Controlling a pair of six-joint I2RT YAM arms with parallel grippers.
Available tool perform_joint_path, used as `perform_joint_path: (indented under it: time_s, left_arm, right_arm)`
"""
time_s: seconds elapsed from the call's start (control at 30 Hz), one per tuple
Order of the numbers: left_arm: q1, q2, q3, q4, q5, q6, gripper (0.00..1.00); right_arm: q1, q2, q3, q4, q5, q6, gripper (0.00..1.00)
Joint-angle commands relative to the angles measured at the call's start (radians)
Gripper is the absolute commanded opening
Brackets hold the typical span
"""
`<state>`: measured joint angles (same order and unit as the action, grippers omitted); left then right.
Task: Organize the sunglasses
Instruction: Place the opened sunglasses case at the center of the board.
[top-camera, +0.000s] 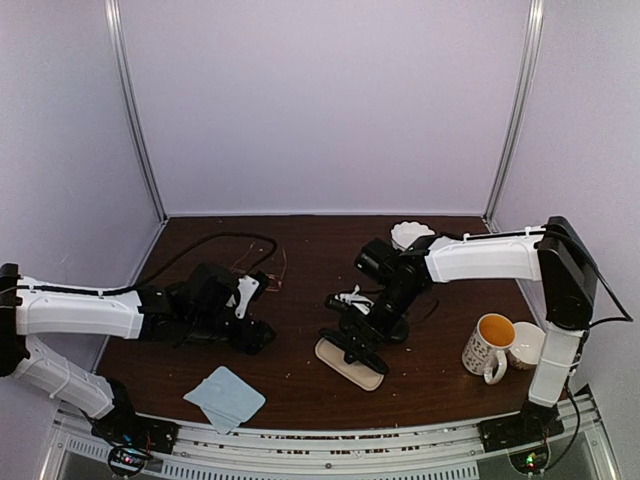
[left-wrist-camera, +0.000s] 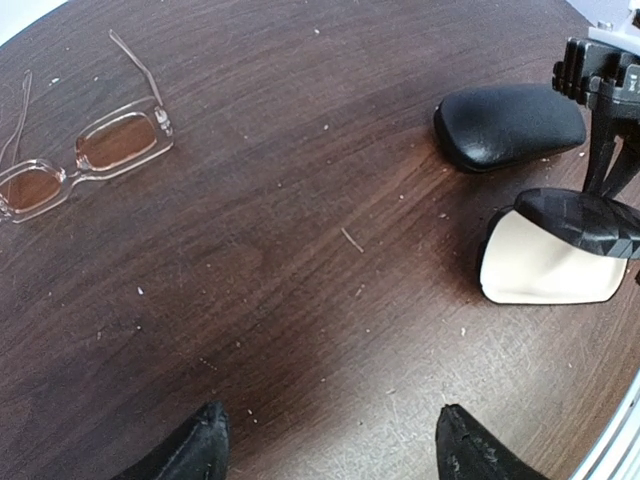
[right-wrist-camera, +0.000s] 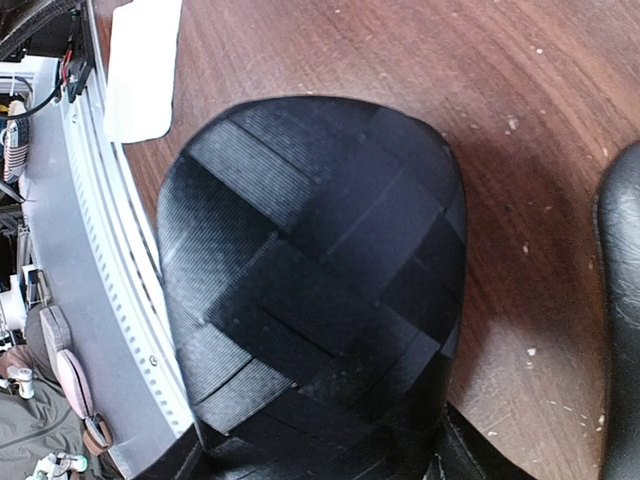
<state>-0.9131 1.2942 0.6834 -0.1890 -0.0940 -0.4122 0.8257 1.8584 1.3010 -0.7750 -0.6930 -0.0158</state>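
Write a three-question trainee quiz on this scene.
1. True or false: the left pincer holds the tinted glasses.
2. The square cloth is: A red, B light blue, C green?
3. What colour is the lining of the open case?
Key: 1 false, the pincer is open and empty, with the glasses lying apart from it; 2 B; 3 cream.

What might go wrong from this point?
The reddish glasses lie with thin temples unfolded; the open left gripper might bend them or just push them along the table. The right gripper crowds the glasses case, so the two robot arms could collide there.
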Motion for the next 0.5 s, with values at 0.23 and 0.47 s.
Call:
perform_joint_path:
  time_s: [0.23, 0.47]
  left_arm:
    - [0.011, 0.028, 0.042, 0.022, -0.005, 0.016, 0.74]
    - [0.02, 0.04, 0.047, 0.022, 0.01, 0.016, 0.73]
  right_arm:
    - [-0.013, 0.003, 0.003, 0.006, 0.06, -0.007, 0.67]
    - [-0.013, -0.032, -0.003, 0.011, 0.094, 0.001, 0.74]
